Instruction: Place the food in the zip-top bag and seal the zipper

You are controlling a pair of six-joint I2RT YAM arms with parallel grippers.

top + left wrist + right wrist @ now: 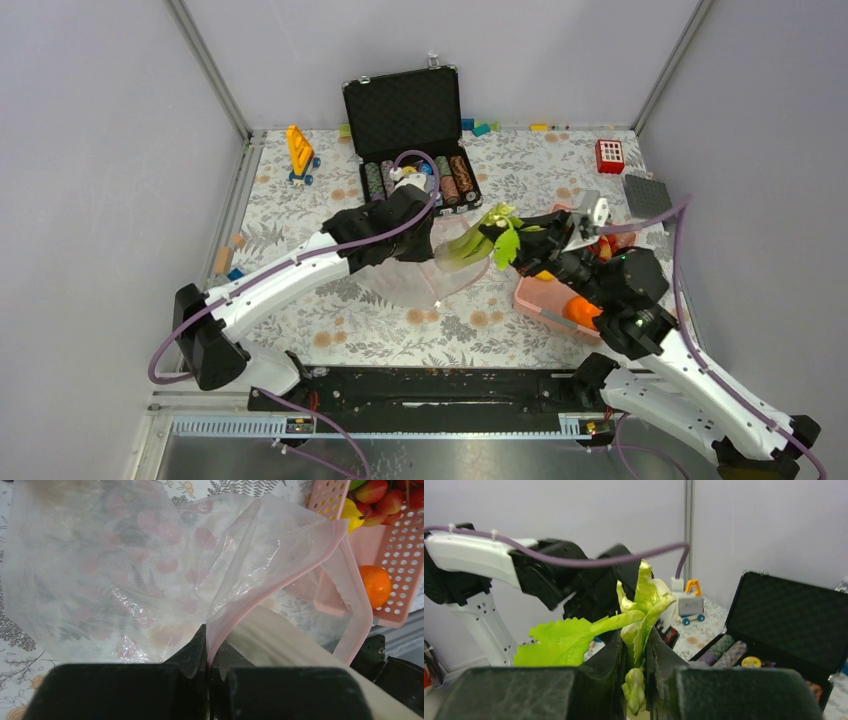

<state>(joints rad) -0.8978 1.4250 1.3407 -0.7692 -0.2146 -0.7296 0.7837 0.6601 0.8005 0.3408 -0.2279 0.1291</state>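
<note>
The clear zip-top bag (415,275) lies at the table's middle, its mouth held open. My left gripper (425,232) is shut on the pink zipper strip (280,582) of the bag (125,570). My right gripper (497,236) is shut on the leafy top of the celery stalk (470,248), whose pale end points into the bag mouth. The wrist view shows the celery leaves (639,610) pinched between my fingers (611,655). The pale stalk (295,645) shows at the bag mouth. The orange (375,584), lemon (351,516) and red pieces (382,497) sit in the pink basket (400,555).
The pink slatted basket (548,297) stands right of the bag under my right arm. An open black case with poker chips (420,150) stands behind. A yellow toy (300,150), a red block (609,155) and a grey plate (648,195) lie along the back.
</note>
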